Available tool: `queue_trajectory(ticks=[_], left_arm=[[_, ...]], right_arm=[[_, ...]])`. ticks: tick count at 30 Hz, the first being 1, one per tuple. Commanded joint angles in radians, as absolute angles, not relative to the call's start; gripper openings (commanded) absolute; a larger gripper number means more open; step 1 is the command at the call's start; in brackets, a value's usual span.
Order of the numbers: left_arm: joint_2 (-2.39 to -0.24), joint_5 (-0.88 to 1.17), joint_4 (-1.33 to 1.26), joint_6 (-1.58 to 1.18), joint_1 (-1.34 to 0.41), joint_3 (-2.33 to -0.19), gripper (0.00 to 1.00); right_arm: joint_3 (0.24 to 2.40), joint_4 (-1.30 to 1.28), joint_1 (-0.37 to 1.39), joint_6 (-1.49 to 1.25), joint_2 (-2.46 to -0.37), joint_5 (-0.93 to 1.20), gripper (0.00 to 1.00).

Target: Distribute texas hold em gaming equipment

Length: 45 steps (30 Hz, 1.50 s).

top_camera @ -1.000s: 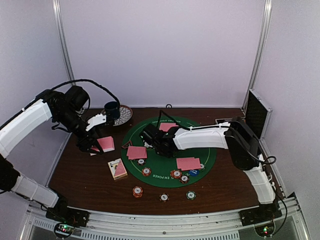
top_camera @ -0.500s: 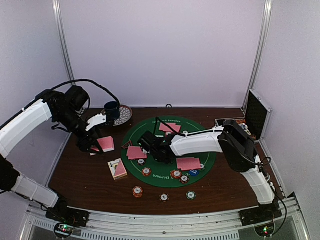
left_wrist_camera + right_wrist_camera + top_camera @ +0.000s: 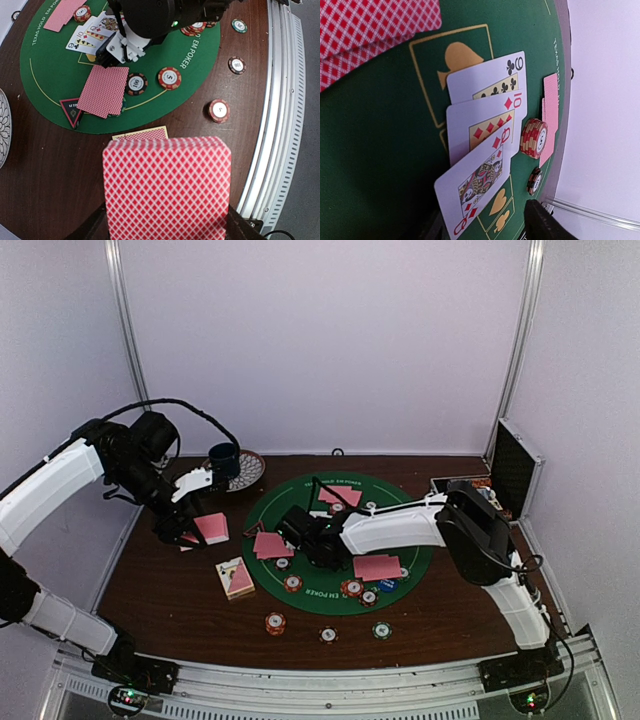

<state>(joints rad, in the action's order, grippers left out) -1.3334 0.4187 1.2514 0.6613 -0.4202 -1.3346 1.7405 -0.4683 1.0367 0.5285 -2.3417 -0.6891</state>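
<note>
left gripper [image 3: 178,527] is clenched on the deck of red-backed cards [image 3: 167,187], held above the wood left of the green mat [image 3: 380,150], likely as dealing stock; right gripper [image 3: 298,528] hangs released over the mat; queen of diamonds [image 3: 472,192] lies flat, fanned with ten and nine as community cards

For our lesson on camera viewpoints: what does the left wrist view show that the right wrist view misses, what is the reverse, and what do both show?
Only the left wrist view: the card deck filling the foreground, the right gripper over the mat, the triangular marker, and loose chips on the bare wood.
Only the right wrist view: the chip stack seen side-on as several piled chips, and the pale wall beyond the table edge.
Both: the green mat, the fanned face-up cards and face-down cards beside them.
</note>
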Motion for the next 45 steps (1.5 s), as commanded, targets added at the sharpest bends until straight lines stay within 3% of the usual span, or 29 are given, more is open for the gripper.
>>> queue_trajectory(ticks=[1, 4, 10, 45], left_arm=[[-1.322, 0.425, 1.251, 0.675, -0.415, -1.358, 0.00], [-1.324, 0.423, 1.253, 0.675, -0.415, -1.359, 0.00], [-1.323, 0.426, 1.253, 0.675, -0.415, -1.361, 0.00], [-1.327, 0.436, 1.272, 0.679, -0.415, -1.373, 0.00]], right_arm=[[1.715, -0.486, 1.035, 0.458, -2.276, -0.651, 0.64], [1.708, -0.501, 1.019, 0.399, -2.232, -0.608, 0.76], [1.710, -0.543, 0.985, 0.321, -2.156, -0.534, 0.81], [1.694, -0.571, 0.925, 0.105, -2.221, -0.383, 0.80]])
